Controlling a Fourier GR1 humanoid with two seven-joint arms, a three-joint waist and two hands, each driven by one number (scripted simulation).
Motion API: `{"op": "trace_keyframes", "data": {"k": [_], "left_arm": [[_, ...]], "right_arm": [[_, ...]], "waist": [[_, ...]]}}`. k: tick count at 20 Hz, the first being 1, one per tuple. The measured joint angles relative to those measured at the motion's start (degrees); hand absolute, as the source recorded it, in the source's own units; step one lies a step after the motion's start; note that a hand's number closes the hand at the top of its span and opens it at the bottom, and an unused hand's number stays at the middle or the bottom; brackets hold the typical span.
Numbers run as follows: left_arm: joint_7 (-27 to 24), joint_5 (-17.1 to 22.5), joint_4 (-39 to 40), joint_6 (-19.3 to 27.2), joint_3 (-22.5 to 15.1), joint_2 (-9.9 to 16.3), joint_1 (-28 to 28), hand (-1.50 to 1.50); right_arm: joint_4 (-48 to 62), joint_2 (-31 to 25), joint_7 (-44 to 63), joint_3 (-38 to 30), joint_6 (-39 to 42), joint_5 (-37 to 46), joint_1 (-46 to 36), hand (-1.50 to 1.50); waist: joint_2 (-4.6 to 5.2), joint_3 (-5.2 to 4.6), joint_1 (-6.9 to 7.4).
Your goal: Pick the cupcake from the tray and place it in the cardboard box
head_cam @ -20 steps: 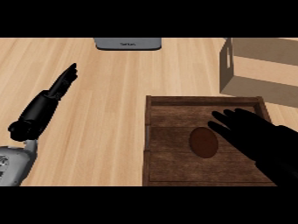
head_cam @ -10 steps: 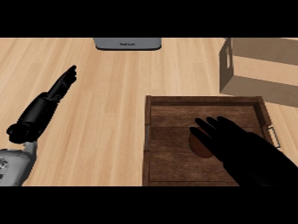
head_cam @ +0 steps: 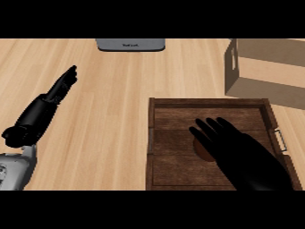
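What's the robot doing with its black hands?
It is going for a cupcake in the wooden tray. Its right hand is spread open over the cupcake and hides most of it, but has not grabbed it. The cardboard box waits beyond the tray. The left hand is held open above the counter.

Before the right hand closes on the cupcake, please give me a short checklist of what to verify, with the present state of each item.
1. Right hand above the tray: ok.
2. Its fingers straight, not yet curled: ok.
3. Cupcake visible: partly, mostly hidden under the hand.
4. Fingers touching the cupcake: cannot tell.
5. Cardboard box open on top: ok.
6. Left hand away from the tray: ok.
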Motion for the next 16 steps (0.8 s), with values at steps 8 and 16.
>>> {"op": "trace_keyframes", "data": {"k": [8,16], "left_arm": [[0.13,-1.78,-0.84,-1.54,1.22,-2.07,0.84,0.0],[0.88,-3.38,-1.12,-3.18,3.08,-3.43,0.34,0.0]], "right_arm": [[7.27,2.45,-5.0,-0.34,-2.29,7.65,0.17,-1.5],[10.85,5.86,-9.66,-1.0,-2.88,11.81,1.74,-1.5]], "waist": [[0.01,0.0,0.03],[0.01,-0.01,-0.03]]}}
